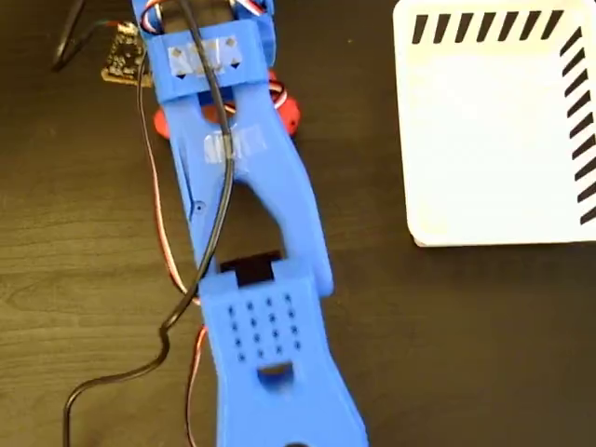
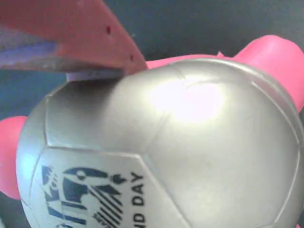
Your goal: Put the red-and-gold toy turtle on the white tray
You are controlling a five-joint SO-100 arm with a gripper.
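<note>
Blue plastic fills the middle of the fixed view, where the robot arm (image 1: 247, 242) stretches from the bottom edge up to the top of the picture across a dark wood-grain table (image 1: 447, 335). Black and red-and-white cables (image 1: 200, 279) trail along the arm's left side and loop onto the table at lower left. A small circuit board (image 1: 123, 54) is fixed to the arm near the top left corner.

The turtle (image 1: 284, 107) sits under the arm's upper end, near the top of the fixed view; only slivers of its red body peek out on either side of the blue plastic, and the shell is hidden there. The tray (image 1: 494, 140) lies at the upper right, white with short black diagonal stripes along its top and right edges. Turtle and tray are well apart, with bare table between them, and nothing rests on the tray.

In the wrist view the turtle (image 2: 190, 152) is very close to the lens. Its domed shell, which looks silvery-grey here, fills most of the picture, with a bright glare near the top and a dark printed mark at lower left beside the letters "DAY". Pinkish-red parts of the body show at the upper right and far left. One finger of the claw (image 2: 80, 42) comes in from the upper left, its tip touching the top of the shell. The other finger is out of sight, so whether the claw is open or closed cannot be told.
</note>
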